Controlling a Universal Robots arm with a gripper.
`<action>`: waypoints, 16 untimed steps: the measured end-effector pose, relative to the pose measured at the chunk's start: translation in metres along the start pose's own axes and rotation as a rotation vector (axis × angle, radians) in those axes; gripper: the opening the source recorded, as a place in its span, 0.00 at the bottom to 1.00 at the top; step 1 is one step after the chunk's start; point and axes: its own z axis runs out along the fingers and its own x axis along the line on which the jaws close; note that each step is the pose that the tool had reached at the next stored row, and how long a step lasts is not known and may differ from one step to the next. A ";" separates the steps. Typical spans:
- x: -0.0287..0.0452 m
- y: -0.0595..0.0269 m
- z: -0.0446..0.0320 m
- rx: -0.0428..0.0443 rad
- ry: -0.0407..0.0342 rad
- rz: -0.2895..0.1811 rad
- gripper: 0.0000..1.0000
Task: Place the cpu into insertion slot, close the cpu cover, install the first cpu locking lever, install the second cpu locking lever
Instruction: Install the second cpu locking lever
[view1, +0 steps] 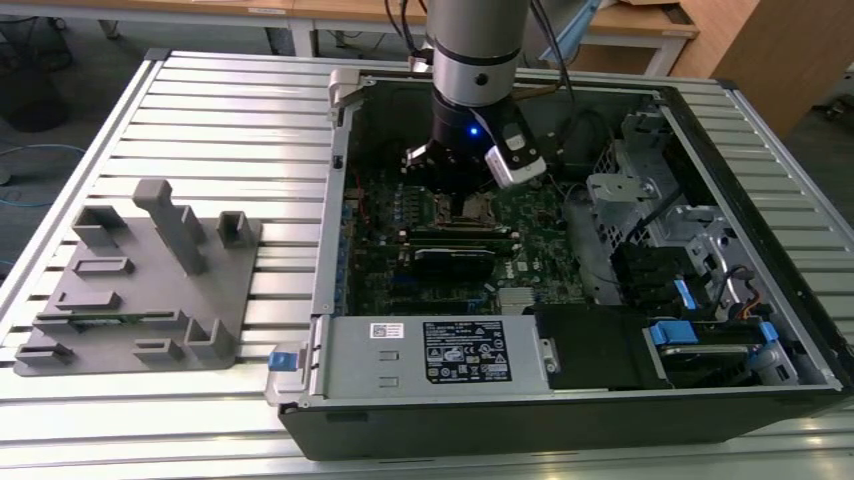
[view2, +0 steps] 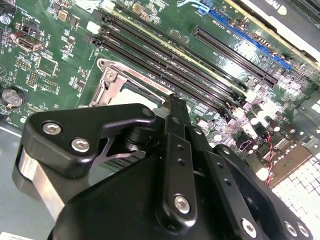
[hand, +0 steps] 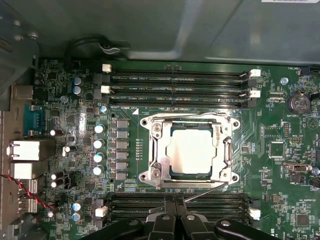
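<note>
A: Right, exterior view first: arm is down inside the open case (view1: 747, 330), gripper (view1: 454, 178) low over the board (view1: 534, 240), just above the slot (view1: 467, 208). Grey fixture (view1: 140, 290) sits on the table (view1: 214, 90), well apart from the case.

B: Fingers?

A: First wrist view shows the gripper (hand: 175, 204) with tips pressed together, nothing between them. They sit at the socket's near edge, right by a thin lever (hand: 207, 191).

B: Cpu seated?

A: Looks like it. Cpu (hand: 192, 152) lies flat and square in the slot (hand: 171, 172), and the cover (hand: 227, 150) is down around it, pale face showing through the cut-out. Ram slots (hand: 175, 79) flank the socket on both sides.

B: Second wrist view?

A: Gripper (view2: 172, 100) body blocks most of it. Cover (view2: 107, 82) corner and a sliver of cpu (view2: 132, 95) visible past the tips.

B: So lever step, by my read.

A: Agreed. To do it well: push on the lever wire, not the cover, sweep down and sideways so it tucks under its hook, keep the tips off the ram latches.
</note>
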 end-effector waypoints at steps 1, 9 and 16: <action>0.0000 0.0000 0.0000 0.0000 0.0000 0.000 0.11; 0.0003 -0.0001 0.0049 0.0000 0.0000 0.000 0.11; 0.0005 -0.0002 0.0091 0.0002 0.0001 0.000 0.11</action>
